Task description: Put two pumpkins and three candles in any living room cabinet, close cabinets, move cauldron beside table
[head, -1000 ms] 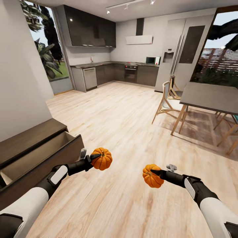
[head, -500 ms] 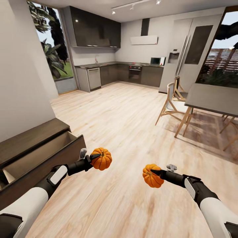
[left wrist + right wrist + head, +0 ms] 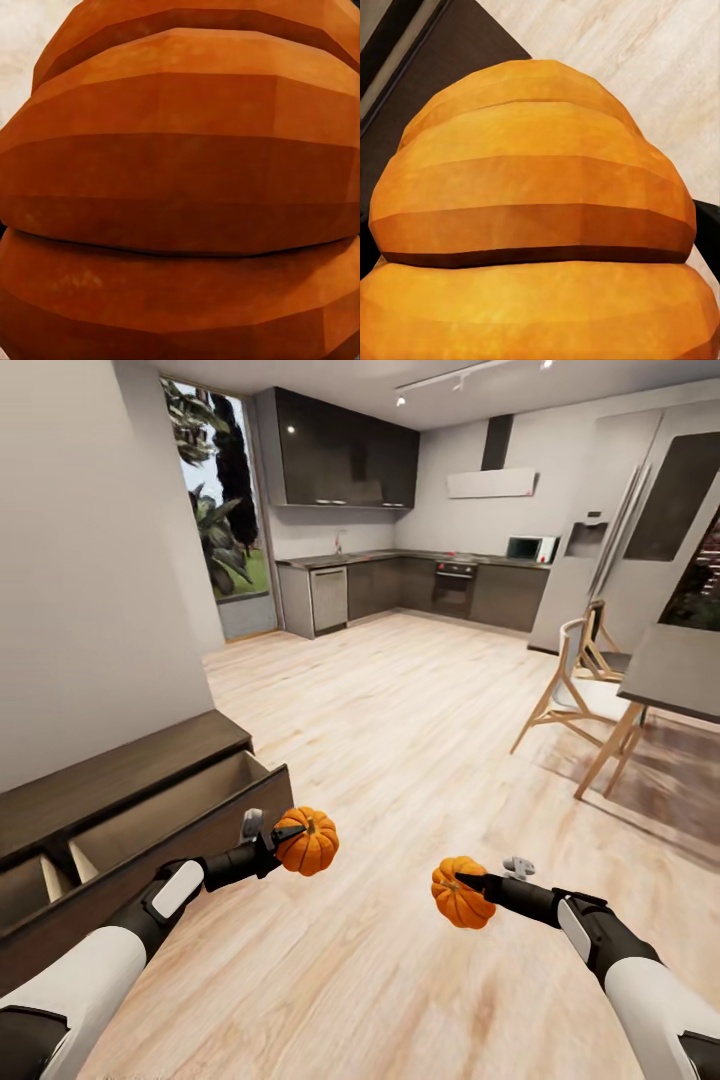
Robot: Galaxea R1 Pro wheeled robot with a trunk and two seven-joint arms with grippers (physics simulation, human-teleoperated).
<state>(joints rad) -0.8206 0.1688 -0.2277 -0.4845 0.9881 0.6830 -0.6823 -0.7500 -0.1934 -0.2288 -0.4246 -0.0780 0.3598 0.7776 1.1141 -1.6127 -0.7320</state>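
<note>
Head view: left gripper (image 3: 283, 837) is clamped on a pumpkin (image 3: 308, 842) at approx 7 o'clock, right gripper (image 3: 468, 882) is clamped on the second pumpkin (image 3: 460, 893) at approx 5 o'clock; both are carried in air over the wood floor (image 3: 400, 730). The cabinet (image 3: 120, 800) sits at 9 o'clock with its drawers pulled open, pale insides showing, near the left pumpkin. Kitchen units at 12, dining table (image 3: 680, 675) w/ chair (image 3: 575, 690) at 3.

Left wrist view: orange ribs of the left pumpkin (image 3: 180, 187) up close.

Right wrist view: second pumpkin (image 3: 536, 225) up close, w/ dark cabinet front (image 3: 427, 90) and floor behind.

Risks, my read: the left forearm could clip the open drawer front while turning in; a pumpkin let go too early would roll off across the floor; the grip looks to be near the stem end, so a jolt could slip it.

No brands, labels or legible writing anywhere.
</note>
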